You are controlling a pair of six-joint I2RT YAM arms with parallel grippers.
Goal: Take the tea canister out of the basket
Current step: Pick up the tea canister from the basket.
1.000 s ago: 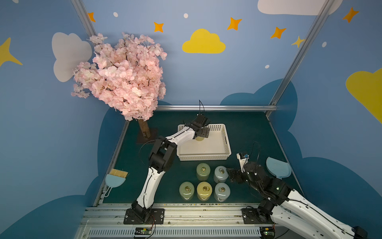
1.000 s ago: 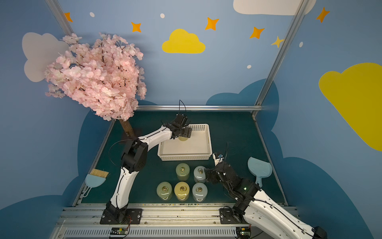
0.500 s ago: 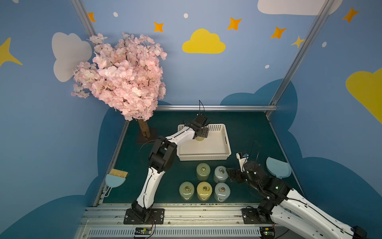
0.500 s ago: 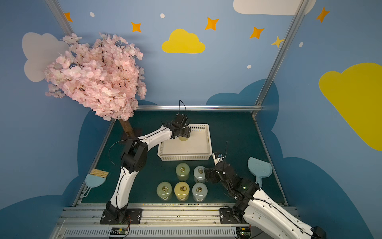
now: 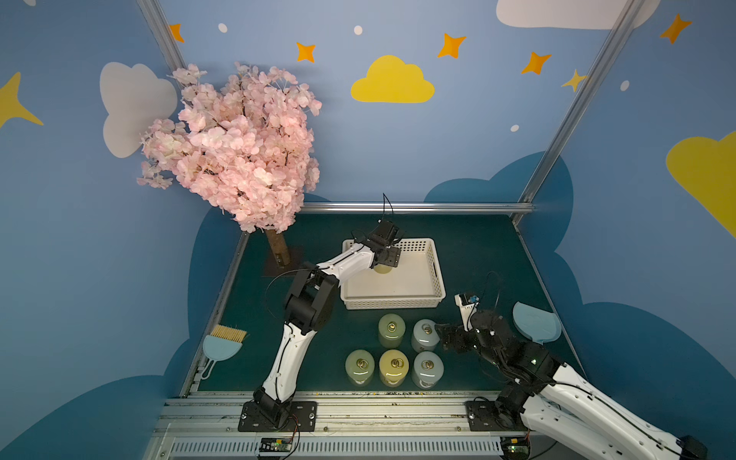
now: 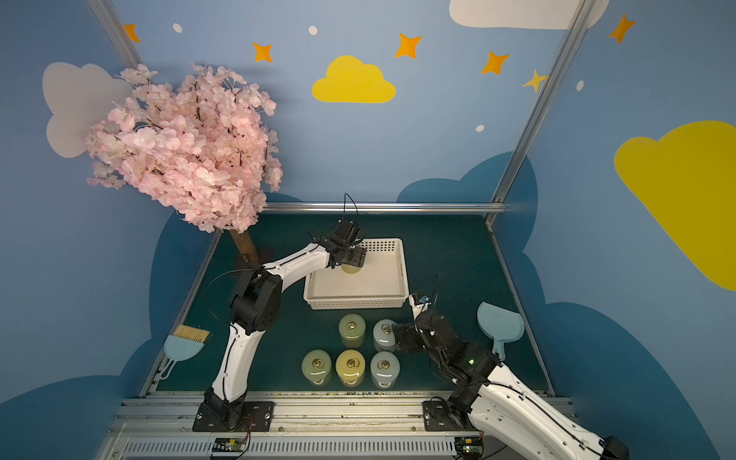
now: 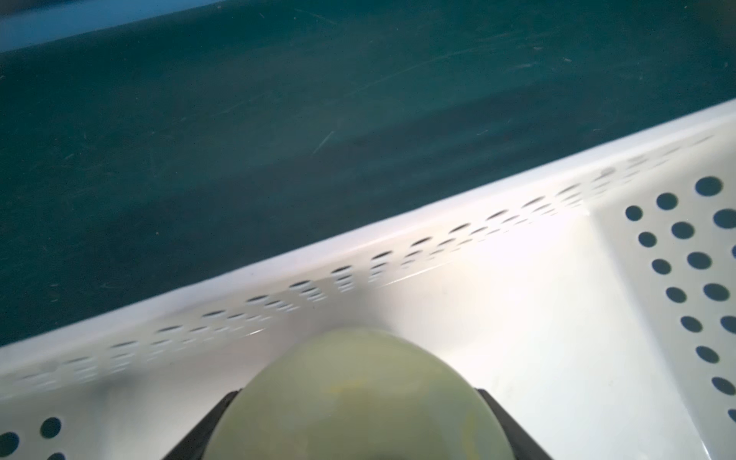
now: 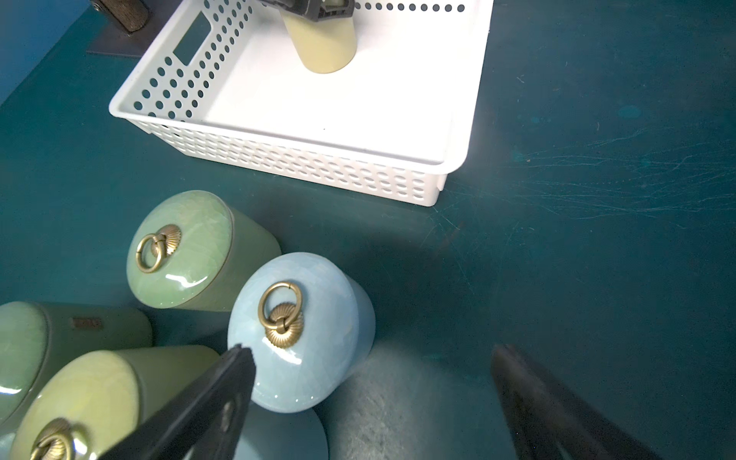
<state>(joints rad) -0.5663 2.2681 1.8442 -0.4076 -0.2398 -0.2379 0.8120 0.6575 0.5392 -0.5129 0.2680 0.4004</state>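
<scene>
left gripper (image 5: 385, 261): closing tight around the top of the tea canister (image 5: 383, 270), its black fingers (image 7: 513, 434) pressing both sides of the lid.
tea canister: pale yellow-green, sitting inside the basket (image 5: 392, 304), in its far left part, close to the perforated far wall; whether its base is touching the basket floor i cannot tell.
right gripper (image 8: 372, 352): jaws spreading wide, holding nothing, hovering just beside a blue canister (image 8: 298, 330).
table (image 5: 478, 255): dark teal mat, showing fine pale scratches (image 8: 617, 175) in the right wrist view; the basket is lying toward the far middle.
other canisters (image 5: 393, 364): five standing upright on the mat in front of the basket, two behind and three in front, each wearing a brass ring on its lid.
room: blue walls carrying painted clouds and orange stars; a pink blossom tree (image 5: 235, 147) standing at the far left corner.
edges: a brush (image 5: 223, 342) lying at the left edge, a pale blue dustpan (image 5: 535, 322) lying at the right, a metal rail (image 5: 358, 402) running along the front.
</scene>
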